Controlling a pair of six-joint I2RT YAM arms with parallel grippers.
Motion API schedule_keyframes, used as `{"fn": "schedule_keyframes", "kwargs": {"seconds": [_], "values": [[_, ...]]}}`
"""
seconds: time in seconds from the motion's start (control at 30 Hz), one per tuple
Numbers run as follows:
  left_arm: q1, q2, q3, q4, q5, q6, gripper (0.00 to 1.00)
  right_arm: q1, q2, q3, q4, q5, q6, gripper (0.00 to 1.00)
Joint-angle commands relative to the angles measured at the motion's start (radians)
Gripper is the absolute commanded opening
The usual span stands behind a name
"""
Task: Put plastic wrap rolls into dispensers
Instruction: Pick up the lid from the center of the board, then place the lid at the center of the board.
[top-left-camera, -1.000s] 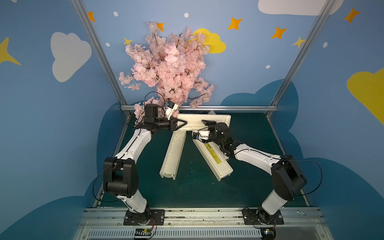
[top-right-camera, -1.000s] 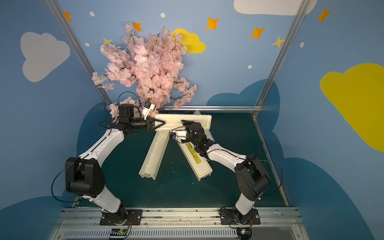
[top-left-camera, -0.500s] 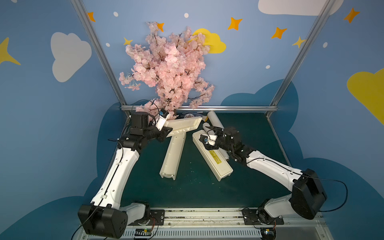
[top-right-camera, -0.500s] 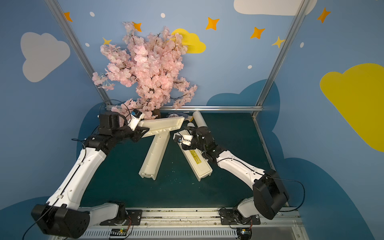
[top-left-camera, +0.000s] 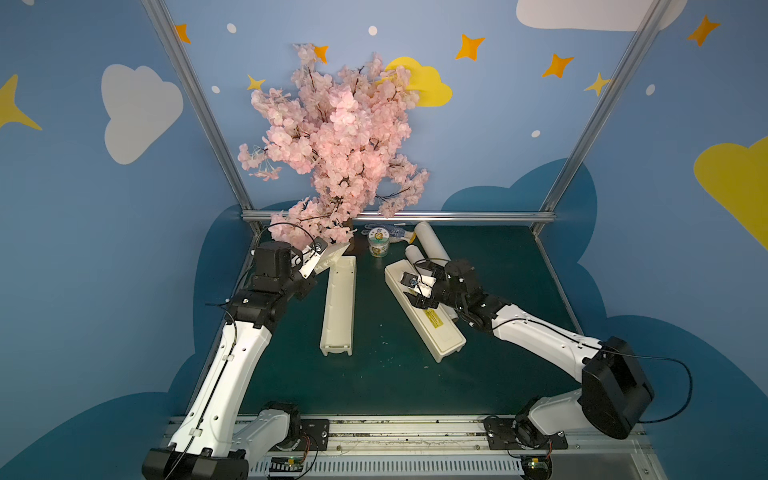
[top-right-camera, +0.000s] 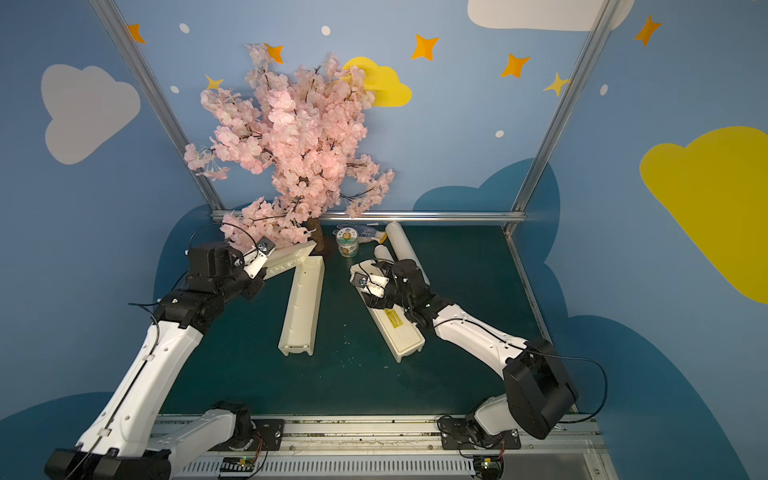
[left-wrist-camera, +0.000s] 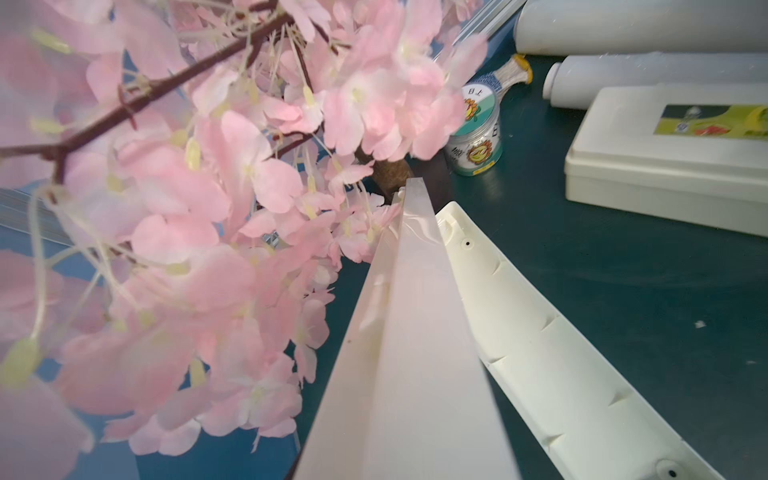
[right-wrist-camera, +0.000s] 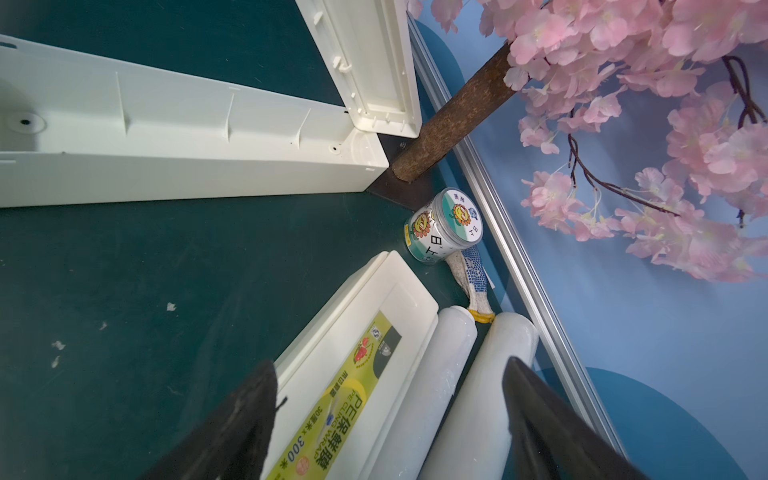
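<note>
I am pinching the lid (top-left-camera: 334, 255) of the open dispenser (top-left-camera: 338, 307) with my left hand (top-left-camera: 316, 261) and tilting it up toward the far left corner of the tabletop (top-left-camera: 395, 386), so the trough is lying free. My right hand (right-wrist-camera: 388, 363) is hovering with fingers spread wide over the closed dispenser (top-left-camera: 440, 332) and the two plastic wrap rolls (top-left-camera: 432, 245), which are lying side by side near the far edge. I judge it is preparing to take one.
</note>
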Motion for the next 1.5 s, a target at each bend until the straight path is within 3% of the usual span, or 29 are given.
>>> {"fn": "schedule_keyframes", "kwargs": {"seconds": [0.0, 0.27, 0.4, 0.5, 0.7, 0.83, 1.13, 1.47], "values": [[0.004, 0.001, 0.007, 0.084, -0.097, 0.089, 0.34, 0.006, -0.040, -0.024, -0.007, -0.012, 0.052, 0.84], [0.008, -0.033, 0.055, 0.159, -0.004, 0.057, 0.34, 0.013, -0.046, -0.052, 0.002, -0.004, 0.097, 0.84], [0.007, -0.041, 0.059, 0.151, -0.021, 0.109, 0.34, 0.016, -0.039, -0.053, -0.001, 0.001, 0.109, 0.84], [0.005, -0.040, 0.063, 0.082, 0.030, 0.144, 0.33, 0.019, -0.027, -0.050, -0.005, -0.006, 0.106, 0.84], [0.002, -0.043, 0.012, 0.071, 0.052, 0.127, 0.26, 0.020, -0.011, -0.037, -0.025, -0.003, 0.105, 0.84], [-0.001, -0.002, 0.050, 0.110, 0.074, 0.145, 0.19, 0.020, 0.002, -0.033, -0.027, -0.003, 0.102, 0.84], [-0.051, 0.107, 0.179, 0.246, 0.024, 0.272, 0.03, 0.022, 0.006, -0.030, -0.025, 0.005, 0.106, 0.84], [-0.039, 0.100, 0.237, 0.258, -0.063, 0.492, 0.03, 0.023, 0.022, -0.020, -0.014, 0.004, 0.109, 0.84]]}}
